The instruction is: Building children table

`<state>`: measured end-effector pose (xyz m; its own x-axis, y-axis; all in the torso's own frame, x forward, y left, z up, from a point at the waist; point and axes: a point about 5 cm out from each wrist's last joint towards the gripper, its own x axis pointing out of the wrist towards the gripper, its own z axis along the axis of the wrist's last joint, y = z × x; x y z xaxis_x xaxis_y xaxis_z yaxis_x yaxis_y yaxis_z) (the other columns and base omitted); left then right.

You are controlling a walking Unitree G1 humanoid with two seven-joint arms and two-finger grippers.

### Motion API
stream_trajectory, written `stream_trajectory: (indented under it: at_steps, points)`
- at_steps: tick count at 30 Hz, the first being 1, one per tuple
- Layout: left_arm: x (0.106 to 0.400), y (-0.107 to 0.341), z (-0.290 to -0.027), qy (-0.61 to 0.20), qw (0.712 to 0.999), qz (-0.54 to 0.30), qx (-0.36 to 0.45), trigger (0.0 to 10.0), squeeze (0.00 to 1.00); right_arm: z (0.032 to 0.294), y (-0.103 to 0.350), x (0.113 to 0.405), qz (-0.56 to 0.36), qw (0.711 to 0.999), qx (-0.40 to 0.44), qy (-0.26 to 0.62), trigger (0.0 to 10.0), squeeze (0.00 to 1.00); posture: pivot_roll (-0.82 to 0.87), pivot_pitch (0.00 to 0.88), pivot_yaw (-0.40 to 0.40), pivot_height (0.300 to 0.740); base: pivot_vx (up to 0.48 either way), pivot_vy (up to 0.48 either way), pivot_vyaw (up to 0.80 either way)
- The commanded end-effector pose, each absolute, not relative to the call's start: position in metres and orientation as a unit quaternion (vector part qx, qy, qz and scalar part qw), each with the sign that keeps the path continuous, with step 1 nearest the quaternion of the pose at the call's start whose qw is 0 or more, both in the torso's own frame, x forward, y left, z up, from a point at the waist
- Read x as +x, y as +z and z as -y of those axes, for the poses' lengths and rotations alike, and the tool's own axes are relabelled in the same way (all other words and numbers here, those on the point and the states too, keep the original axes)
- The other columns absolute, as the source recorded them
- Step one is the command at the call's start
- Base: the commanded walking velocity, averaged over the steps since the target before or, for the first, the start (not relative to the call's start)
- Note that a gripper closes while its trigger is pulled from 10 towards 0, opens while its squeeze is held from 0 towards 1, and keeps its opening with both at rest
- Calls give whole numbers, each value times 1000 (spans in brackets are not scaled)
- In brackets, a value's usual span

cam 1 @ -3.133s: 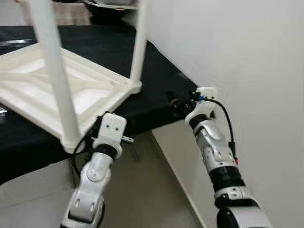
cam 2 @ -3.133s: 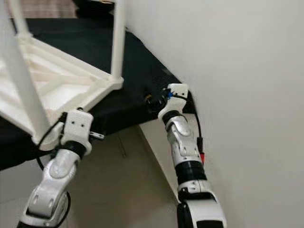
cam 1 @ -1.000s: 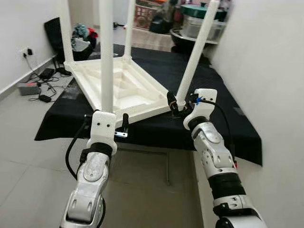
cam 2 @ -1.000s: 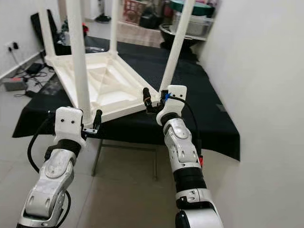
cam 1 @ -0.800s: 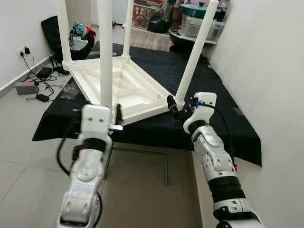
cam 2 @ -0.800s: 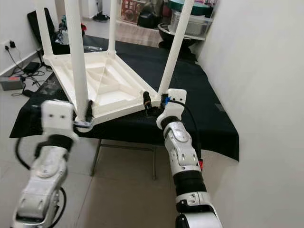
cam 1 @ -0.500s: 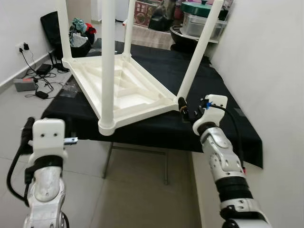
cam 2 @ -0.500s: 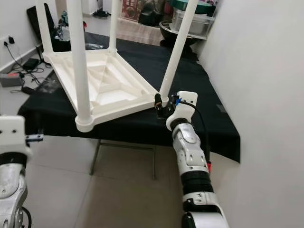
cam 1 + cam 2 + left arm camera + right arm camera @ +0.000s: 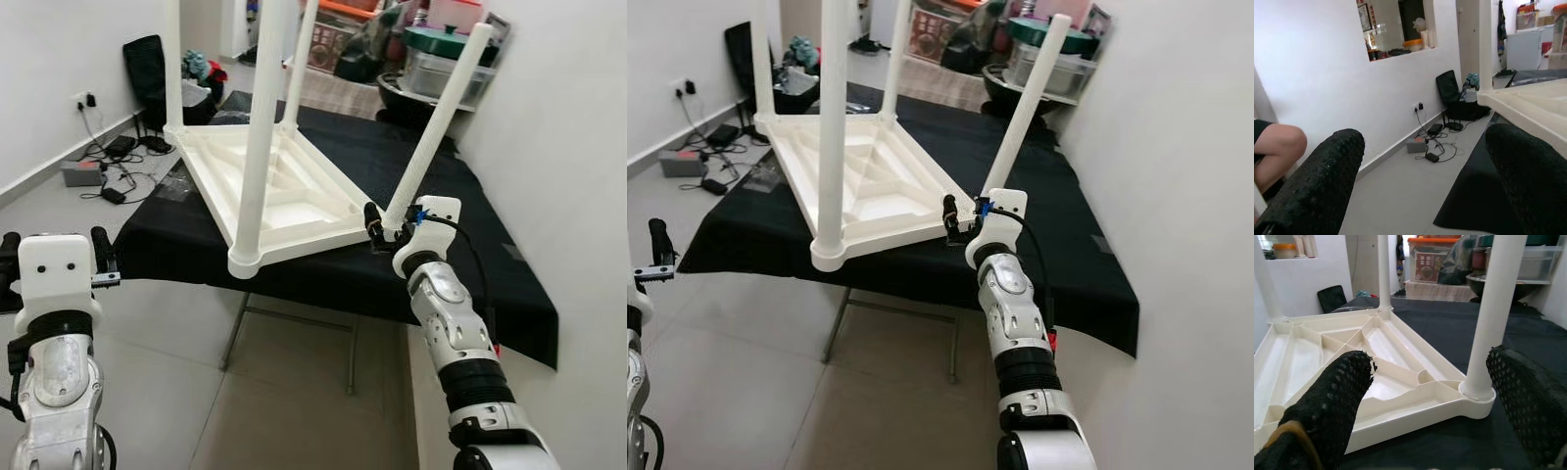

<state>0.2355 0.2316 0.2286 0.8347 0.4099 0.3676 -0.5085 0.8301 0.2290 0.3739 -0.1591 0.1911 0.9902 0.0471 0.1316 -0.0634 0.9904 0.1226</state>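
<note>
The white children table (image 9: 284,196) lies upside down on a black-clothed table (image 9: 470,274), its white legs pointing up. My right gripper (image 9: 377,223) is open at the near right corner, just in front of the base of the slanted leg (image 9: 436,127). In the right wrist view its fingers (image 9: 1332,401) stand wide apart, with the leg socket (image 9: 1476,391) ahead between them and untouched. My left gripper (image 9: 54,257) is open at the far left, off the table and over the floor, holding nothing. The near leg (image 9: 257,147) stands upright at the front corner.
A white wall (image 9: 568,147) runs close along the right. Cables and a grey box (image 9: 88,171) lie on the floor at left, with a black bag (image 9: 147,69) behind. Storage tubs (image 9: 441,59) stand beyond the table. A person's knee (image 9: 1278,147) is at left.
My left gripper has left the near front leg and swung out left, away from the table. The right gripper stays at the right corner. The camera has shifted a little.
</note>
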Motion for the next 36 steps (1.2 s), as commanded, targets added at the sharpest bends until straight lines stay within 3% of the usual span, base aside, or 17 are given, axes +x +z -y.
stream_trajectory:
  at_steps: [1,21,31,36]
  points:
    - [238,226,-230,235,947,145,162,10000,0,166,192,374,67,996,63,16,10000,0,134,74,-199,740,311,0,0]
    - [238,233,-235,240,943,156,173,10000,0,170,194,378,70,995,65,-2,10000,0,142,73,-191,740,325,0,0]
    - [238,236,-235,251,941,164,160,10000,0,176,199,381,76,994,76,-7,10000,0,142,74,-193,740,0,0,0]
    - [239,233,-220,224,949,163,149,10000,0,182,205,387,84,993,80,-1,10000,0,141,81,-195,740,0,0,0]
